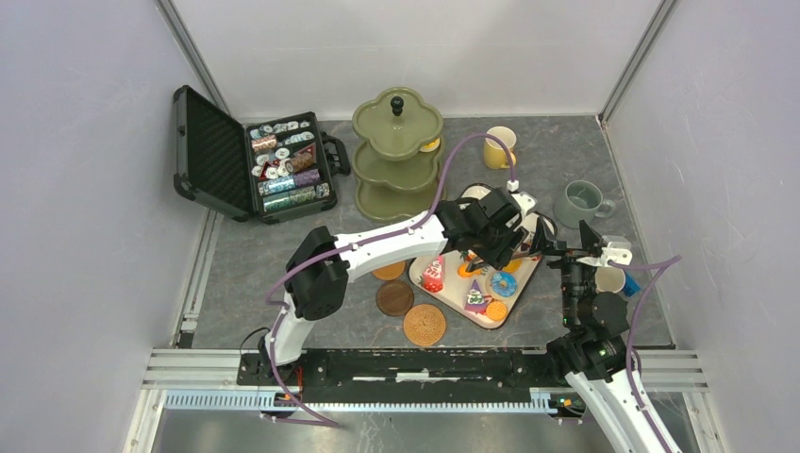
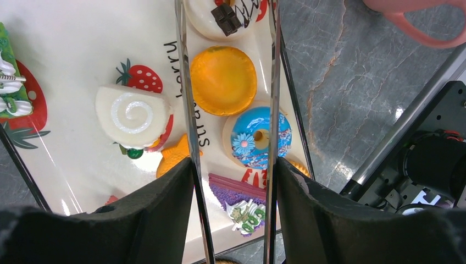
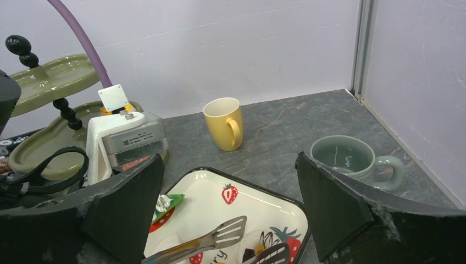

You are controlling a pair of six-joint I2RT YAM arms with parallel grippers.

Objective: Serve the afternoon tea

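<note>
Toy cakes: most not served yet. Orange tart (image 2: 222,80), blue donut (image 2: 258,137), white swirl roll (image 2: 132,115), purple slice (image 2: 242,203) + a few more lie on the strawberry-print tray (image 2: 71,44), centre-right, on the near side of the olive-green stand (image 1: 396,151). Stand tiers look bare except one small yellow piece (image 1: 431,144) on the mid tier; can't tell what kind.

Mugs: yellow mug (image 1: 500,146) at far edge, grey-green mug (image 1: 580,200) to its right, pink mug (image 1: 610,280) just beside the R arm, mostly hidden. None is on a coaster. The three coasters (image 1: 425,324) sit bunched just left of the tray, one partly under the L arm.

Left gripper (image 2: 233,165) is over the tray, clamped on metal tongs (image 2: 273,66). Tong blades are spread, straddling tart + donut, nothing pinched. Right gripper (image 3: 228,181) is raised at the tray's right edge, jaws wide apart, holding nothing.

Judgement: early stage. Approx one cake is up; rest of cakes to move, coasters to lay out, mugs to set on them.
</note>
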